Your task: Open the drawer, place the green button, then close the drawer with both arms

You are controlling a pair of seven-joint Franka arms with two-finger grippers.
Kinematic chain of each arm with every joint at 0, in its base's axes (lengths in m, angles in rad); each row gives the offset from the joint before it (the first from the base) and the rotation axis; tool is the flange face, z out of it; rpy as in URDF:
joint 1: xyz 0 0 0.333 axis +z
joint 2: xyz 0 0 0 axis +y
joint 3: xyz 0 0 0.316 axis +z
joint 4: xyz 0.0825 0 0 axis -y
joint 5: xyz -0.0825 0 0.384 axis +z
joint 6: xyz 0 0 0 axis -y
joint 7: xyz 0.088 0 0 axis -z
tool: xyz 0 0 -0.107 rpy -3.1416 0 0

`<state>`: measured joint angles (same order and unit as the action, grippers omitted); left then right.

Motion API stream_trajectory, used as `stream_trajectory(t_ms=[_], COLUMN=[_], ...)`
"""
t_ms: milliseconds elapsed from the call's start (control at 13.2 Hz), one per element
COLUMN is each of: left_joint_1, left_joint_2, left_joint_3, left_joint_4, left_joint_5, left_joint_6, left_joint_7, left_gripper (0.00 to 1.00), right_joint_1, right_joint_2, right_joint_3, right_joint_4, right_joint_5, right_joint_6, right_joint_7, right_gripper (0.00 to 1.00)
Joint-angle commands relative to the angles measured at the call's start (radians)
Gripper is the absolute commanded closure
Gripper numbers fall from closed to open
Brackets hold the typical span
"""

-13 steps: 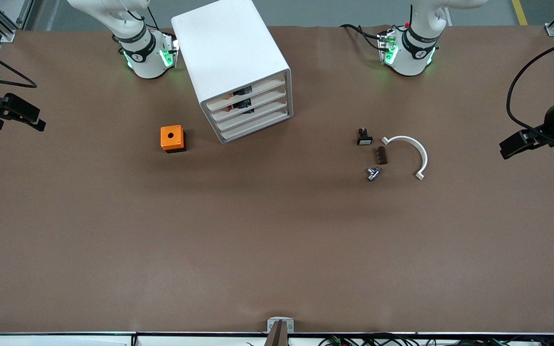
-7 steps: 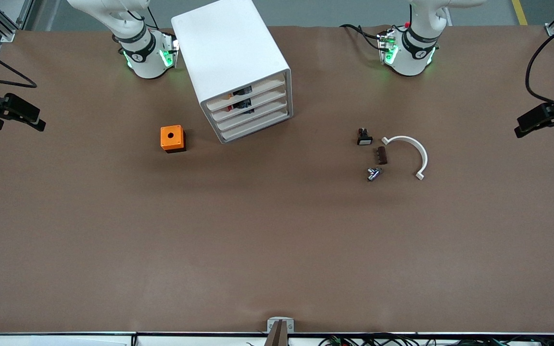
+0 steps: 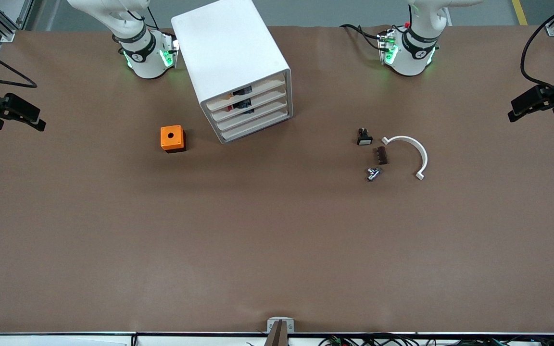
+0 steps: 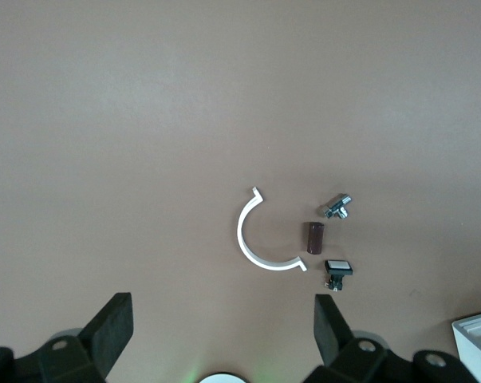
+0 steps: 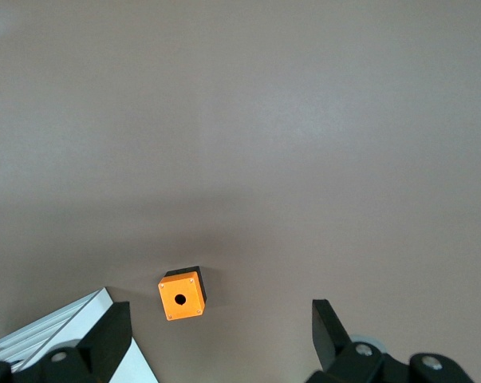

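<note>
The white four-drawer cabinet [image 3: 231, 62] stands near the right arm's base, and all its drawers look shut. The drawer [image 3: 253, 116], third from the top, is a plain white front. No green-capped button shows in any view. My right gripper [image 3: 24, 115] is open and empty, high over the table edge at the right arm's end. In its wrist view [image 5: 220, 319] the orange box [image 5: 181, 295] and a cabinet corner [image 5: 57, 339] lie below. My left gripper [image 3: 529, 103] is open and empty over the table's left-arm end, also seen in its wrist view [image 4: 222, 315].
The orange box [image 3: 172, 138] with a hole sits beside the cabinet. Toward the left arm's end lie a white-faced black switch [image 3: 364, 138], a brown piece [image 3: 382, 155], a small silver part [image 3: 373, 173] and a white half ring [image 3: 409, 149]. They also show in the left wrist view.
My left gripper has swung outward, then along the table's left-arm end toward the bases' side. The right arm, the cabinet and the small parts have not moved.
</note>
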<state>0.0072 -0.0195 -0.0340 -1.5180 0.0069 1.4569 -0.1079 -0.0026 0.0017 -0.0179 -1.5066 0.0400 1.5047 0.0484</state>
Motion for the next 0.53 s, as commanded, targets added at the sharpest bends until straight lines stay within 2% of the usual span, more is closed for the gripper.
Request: stream_trajectory(t_ms=[0, 453], left_joint_1=[0.020, 0.016], left_joint_2=[-0.050, -0.054], left_joint_3=[-0.018, -0.024], left_joint_4=[-0.059, -0.059], left_joint_5=[-0.012, -0.030], left_joint_6=[0.020, 0.020], left_joint_7=[0.010, 0.008], left_gripper=[0.00, 0.00], right_joint_1=[-0.010, -0.010], right_joint_2=[-0.006, -0.005], right_joint_3=[0.010, 0.009], right_joint_4=[0.000, 0.005], right_joint_5=[0.003, 0.004], right_joint_6=[-0.008, -0.008], right_joint_7=[-0.001, 0.001], right_gripper=[0.00, 0.00])
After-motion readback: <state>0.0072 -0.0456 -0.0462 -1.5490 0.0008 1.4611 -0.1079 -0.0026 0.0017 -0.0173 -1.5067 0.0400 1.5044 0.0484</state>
